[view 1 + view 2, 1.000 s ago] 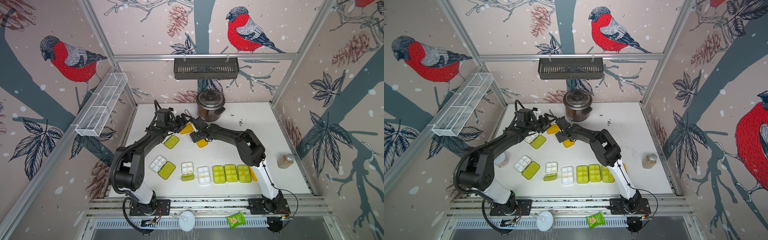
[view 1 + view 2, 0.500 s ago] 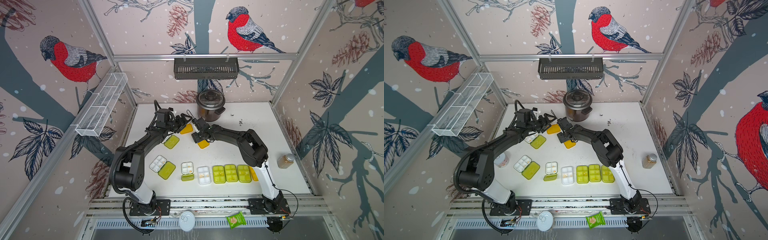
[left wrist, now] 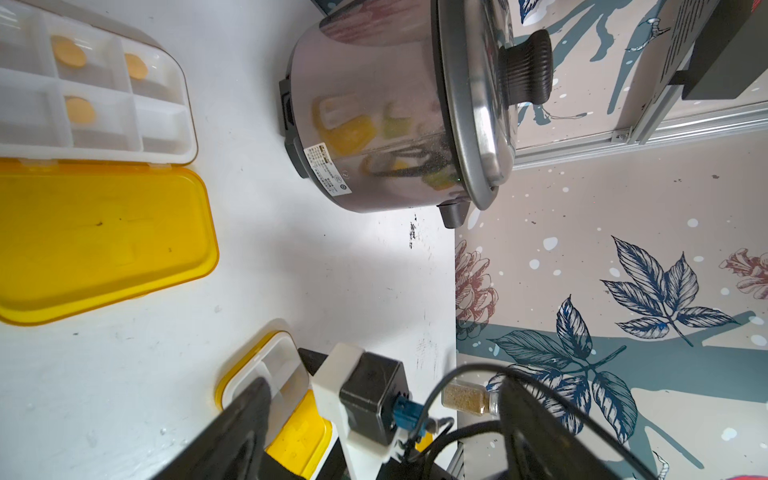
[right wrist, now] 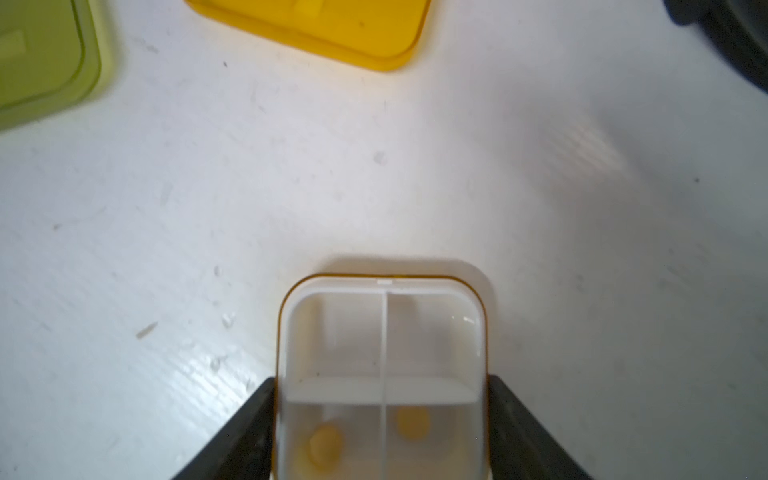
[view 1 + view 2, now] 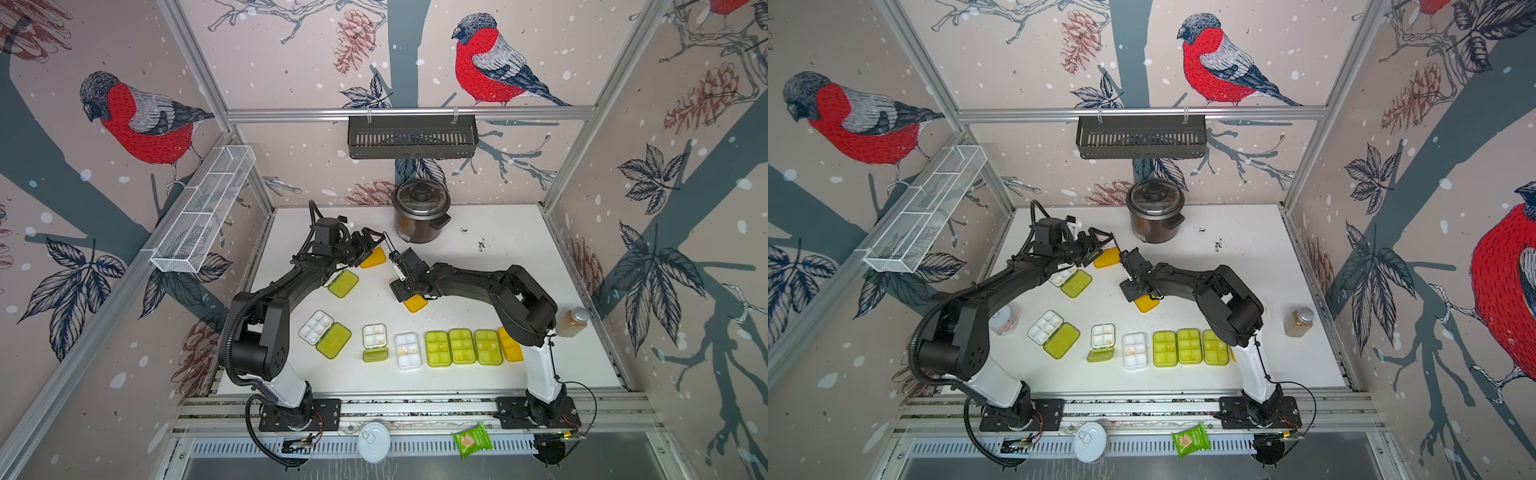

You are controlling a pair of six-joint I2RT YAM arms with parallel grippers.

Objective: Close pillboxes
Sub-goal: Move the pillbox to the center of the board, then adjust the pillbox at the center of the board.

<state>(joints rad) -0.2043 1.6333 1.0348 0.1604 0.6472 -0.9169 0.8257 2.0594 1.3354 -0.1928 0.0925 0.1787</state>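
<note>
Status: right gripper [image 4: 380,384] clamped on orange-lidded pillbox [image 4: 382,328]; left gripper [image 5: 372,241] wide, empty.
The white table [image 5: 498,266] carries a cooker [image 5: 420,216] at the rear. The orange-lidded pillbox sits mid-table, lid open, jaws on both tray sides. A second open pillbox [image 3: 95,166] lies near the left gripper; further pillboxes [image 5: 461,347] line the front edge. Yellow pills [image 4: 411,422] lie in the clamped tray.

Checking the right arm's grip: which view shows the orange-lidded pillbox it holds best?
The right wrist view: the orange-lidded pillbox fills the foreground, right gripper clamped on its sides, pills visible. Both top views show only its lid, the rest hidden by the gripper; the left wrist view a corner.
</note>
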